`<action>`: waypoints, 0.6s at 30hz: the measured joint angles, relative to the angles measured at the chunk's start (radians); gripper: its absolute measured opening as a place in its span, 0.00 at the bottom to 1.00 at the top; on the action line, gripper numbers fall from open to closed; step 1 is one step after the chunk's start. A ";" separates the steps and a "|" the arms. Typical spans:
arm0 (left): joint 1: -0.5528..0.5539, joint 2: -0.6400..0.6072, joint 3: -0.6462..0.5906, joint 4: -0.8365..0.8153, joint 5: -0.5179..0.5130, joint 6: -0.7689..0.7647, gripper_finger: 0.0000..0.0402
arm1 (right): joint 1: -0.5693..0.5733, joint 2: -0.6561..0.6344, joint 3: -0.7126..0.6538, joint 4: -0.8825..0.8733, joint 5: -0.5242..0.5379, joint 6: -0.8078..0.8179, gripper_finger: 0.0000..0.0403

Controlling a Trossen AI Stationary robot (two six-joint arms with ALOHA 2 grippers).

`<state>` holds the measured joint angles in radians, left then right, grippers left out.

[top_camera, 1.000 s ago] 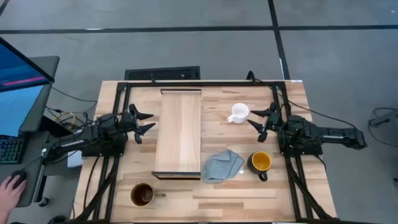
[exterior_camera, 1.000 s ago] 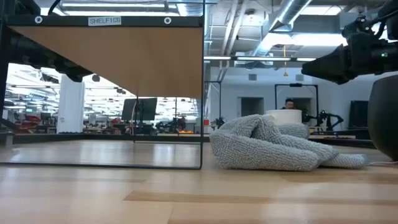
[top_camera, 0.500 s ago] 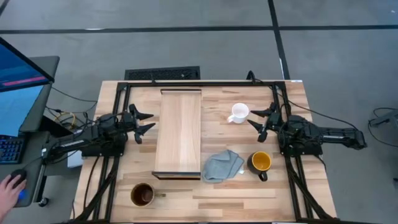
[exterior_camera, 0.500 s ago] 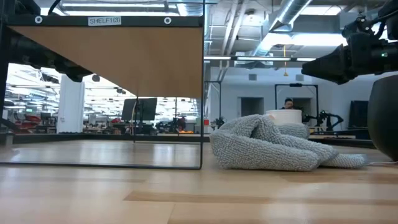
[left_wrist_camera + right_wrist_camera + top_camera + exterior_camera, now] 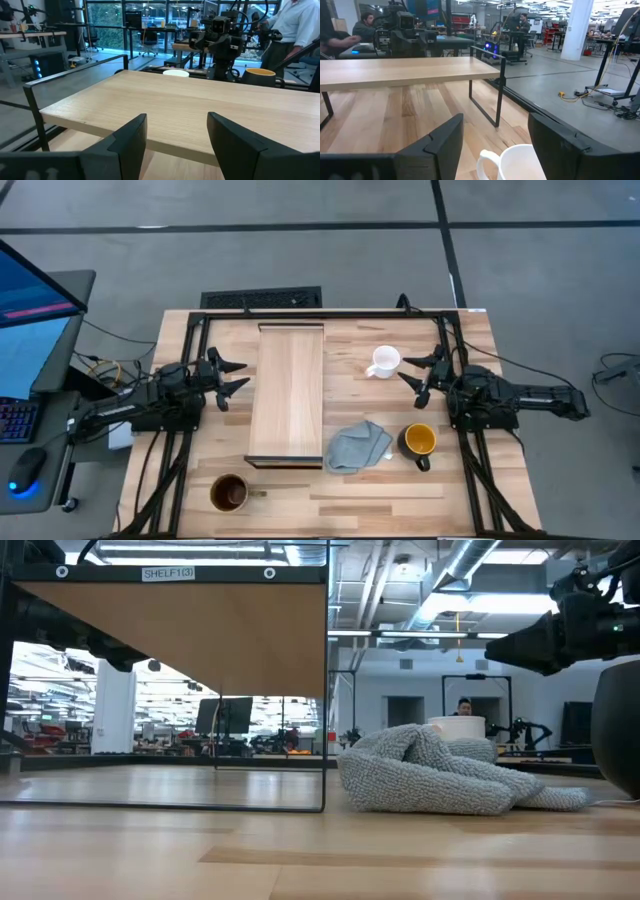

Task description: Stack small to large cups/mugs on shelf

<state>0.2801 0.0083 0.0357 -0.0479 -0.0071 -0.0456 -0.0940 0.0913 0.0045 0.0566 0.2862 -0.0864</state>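
Observation:
The small white mug (image 5: pixel 383 362) stands upright on the table right of the shelf (image 5: pixel 288 392), a pale wood board on a dark frame. The black mug with yellow-orange inside (image 5: pixel 419 442) stands near the table's right side. The brown-olive mug (image 5: pixel 229 492) stands near the front edge, left. My left gripper (image 5: pixel 236 378) is open and empty left of the shelf. My right gripper (image 5: pixel 413 370) is open and empty just right of the white mug (image 5: pixel 520 162), which shows between its fingers in the right wrist view, untouched.
A grey cloth (image 5: pixel 357 446) lies crumpled between the shelf's front end and the black mug; in the low view the cloth (image 5: pixel 440 783) hides most of the white mug. A dark frame (image 5: pixel 330 313) borders the table. People show in the room beyond.

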 joint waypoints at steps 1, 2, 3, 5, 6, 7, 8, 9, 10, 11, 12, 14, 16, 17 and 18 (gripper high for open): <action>0.000 0.000 0.000 0.000 0.000 0.000 0.50 | 0.000 0.000 0.000 0.000 0.000 0.000 0.61; 0.000 0.000 0.000 0.000 0.000 0.000 0.50 | 0.000 0.000 0.000 0.000 0.000 0.000 0.61; 0.000 0.000 0.000 0.000 0.000 0.000 0.50 | 0.000 0.000 0.000 0.000 0.000 0.000 0.61; 0.000 0.000 0.000 0.000 0.000 0.000 0.50 | 0.000 0.000 0.000 0.000 0.000 0.000 0.61; 0.000 0.000 0.000 0.000 0.000 0.000 0.50 | 0.000 0.000 0.000 0.000 0.000 0.000 0.61; 0.000 0.000 0.000 0.000 0.000 0.000 0.50 | 0.000 0.000 0.000 0.000 0.000 0.000 0.61; 0.000 0.000 0.000 0.000 0.000 0.000 0.50 | 0.000 0.000 0.000 0.000 0.000 0.000 0.61; 0.000 0.000 0.000 0.000 0.000 0.000 0.50 | 0.000 0.000 0.000 0.000 0.000 0.000 0.61; 0.000 0.000 0.000 0.000 0.000 0.000 0.50 | 0.000 0.000 0.000 0.000 0.000 0.000 0.61; 0.000 0.000 0.000 0.000 0.000 0.000 0.50 | 0.000 0.000 0.000 0.000 0.000 0.000 0.61; 0.000 0.000 0.000 0.000 0.000 0.000 0.50 | 0.000 0.000 0.000 0.000 0.000 0.000 0.61; 0.000 0.000 0.000 0.000 0.000 0.000 0.50 | 0.000 0.000 0.000 0.000 0.000 0.000 0.61; 0.000 0.000 0.000 0.000 0.000 0.000 0.50 | 0.000 0.000 0.000 0.000 0.000 0.000 0.61; 0.000 0.000 0.000 0.000 0.000 0.000 0.50 | 0.000 0.000 0.000 0.000 0.000 0.000 0.61; 0.000 0.000 0.000 0.000 0.000 0.000 0.50 | 0.000 0.000 0.000 0.000 0.000 0.000 0.61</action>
<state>0.2799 0.0083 0.0360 -0.0479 -0.0074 -0.0456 -0.0940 0.0912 0.0048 0.0569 0.2861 -0.0864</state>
